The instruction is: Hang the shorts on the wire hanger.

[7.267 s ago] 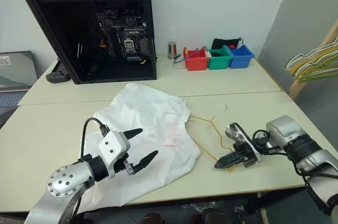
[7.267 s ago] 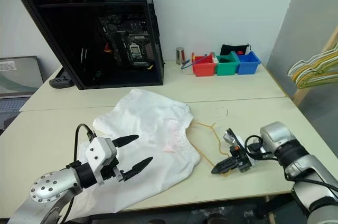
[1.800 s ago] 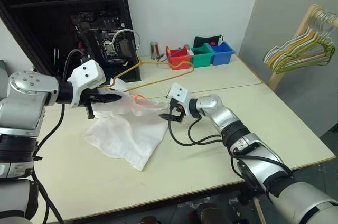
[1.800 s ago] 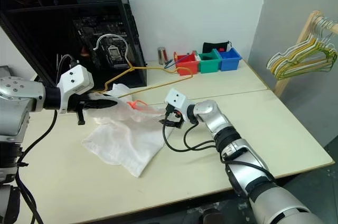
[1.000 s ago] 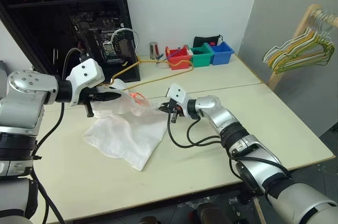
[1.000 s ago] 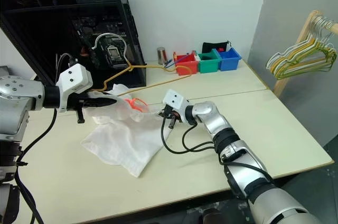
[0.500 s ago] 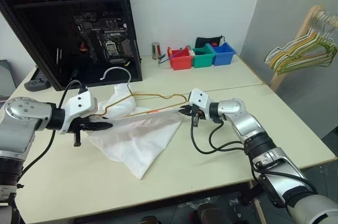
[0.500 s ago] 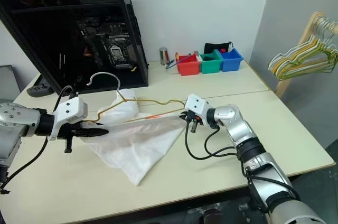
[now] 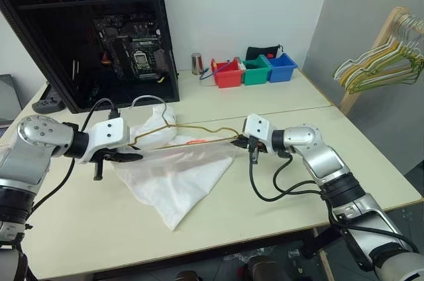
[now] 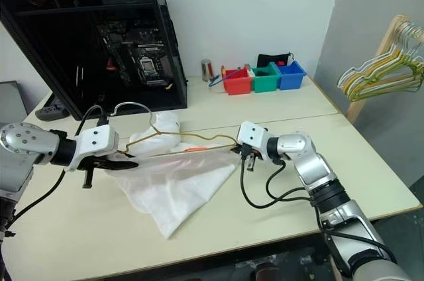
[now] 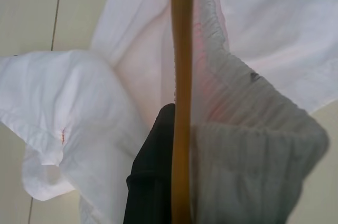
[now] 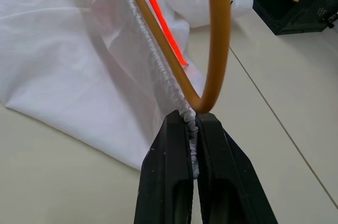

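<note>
- Each pincer, left pincer (image 10: 122, 162) and right pincer (image 12: 190, 124), is clamped on a waistband end, stretching the shorts (image 9: 175, 178) taut along the wire hanger (image 9: 189, 132).
- Shorts' lower part rests mid-surface (image 9: 278, 201), toward the front edge.

In the left wrist view the shorts (image 11: 248, 145) drape over the left gripper (image 11: 158, 145), hiding one finger; they are pinched. The wire hanger (image 11: 182, 102) runs off two picture edges. The far computer case (image 9: 99, 22) is cropped at the top.
</note>
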{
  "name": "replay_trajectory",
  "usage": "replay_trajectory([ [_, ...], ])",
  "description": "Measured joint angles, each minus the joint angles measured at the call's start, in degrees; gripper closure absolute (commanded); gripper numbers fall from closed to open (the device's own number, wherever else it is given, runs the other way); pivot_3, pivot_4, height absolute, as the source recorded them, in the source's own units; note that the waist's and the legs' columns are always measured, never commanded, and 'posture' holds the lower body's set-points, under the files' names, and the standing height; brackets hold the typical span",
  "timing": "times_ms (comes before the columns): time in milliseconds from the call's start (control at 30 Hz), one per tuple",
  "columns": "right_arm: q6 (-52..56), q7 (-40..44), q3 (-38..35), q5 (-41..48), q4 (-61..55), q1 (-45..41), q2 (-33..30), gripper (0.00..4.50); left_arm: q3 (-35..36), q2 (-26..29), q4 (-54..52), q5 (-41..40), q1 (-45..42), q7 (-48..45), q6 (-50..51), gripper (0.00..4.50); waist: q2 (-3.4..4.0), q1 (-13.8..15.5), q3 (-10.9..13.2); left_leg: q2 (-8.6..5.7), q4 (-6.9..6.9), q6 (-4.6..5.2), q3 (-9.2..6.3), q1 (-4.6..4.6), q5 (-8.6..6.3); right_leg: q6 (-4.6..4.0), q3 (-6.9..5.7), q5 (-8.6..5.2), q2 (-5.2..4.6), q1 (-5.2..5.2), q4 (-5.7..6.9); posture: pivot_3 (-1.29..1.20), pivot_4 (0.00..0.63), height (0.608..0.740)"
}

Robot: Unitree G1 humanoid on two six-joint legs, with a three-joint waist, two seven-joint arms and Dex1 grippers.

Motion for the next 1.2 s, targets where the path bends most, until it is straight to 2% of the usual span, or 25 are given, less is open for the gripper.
replay_trajectory([
  [367, 0.55, 0.02, 0.23, 1.49, -1.40, 0.71, -1.89, 4.49, -2.66, -0.18, 3.02, 1.42, -2.21, -0.63, -3.44, 4.27, 0.00, -0.15, 0.00, 0.01, 0.00, 0.00, -0.01, -0.02, 0.00, 0.01, -0.01, -0.01, 0.01, 0.00, -0.03, -0.08, 0.000, 0.740],
  [600, 0.82, 0.56, 0.51, 1.92, -3.02, 1.35, -3.47, 4.49, -4.93, -0.10, 4.44, 4.32, -3.60, -0.81, -6.85, 4.27, -0.01, -0.11, 0.00, 0.00, 0.00, 0.00, -0.01, -0.03, 0.00, 0.02, -0.02, -0.01, 0.01, 0.00, -0.03, -0.09, 0.000, 0.740],
  [900, 1.26, 1.70, 0.68, 2.77, -6.66, 2.27, -7.56, 4.49, -8.72, 1.84, 10.14, 11.95, -6.69, -1.32, -10.17, 4.27, -0.01, -0.41, 0.00, 0.01, 0.00, 0.01, 0.00, -0.05, 0.00, 0.02, -0.01, -0.02, 0.03, 0.00, -0.08, -0.11, 0.000, 0.740],
  [1200, 2.32, 1.80, 0.73, 4.00, -8.40, 3.01, -8.08, 4.49, -9.35, 1.78, 11.53, 13.07, -7.73, -1.09, -11.62, 4.27, -0.01, -0.61, 0.00, 0.03, 0.00, 0.01, 0.01, -0.05, 0.00, 0.03, -0.01, -0.02, 0.03, 0.00, -0.09, -0.11, 0.003, 0.740],
])
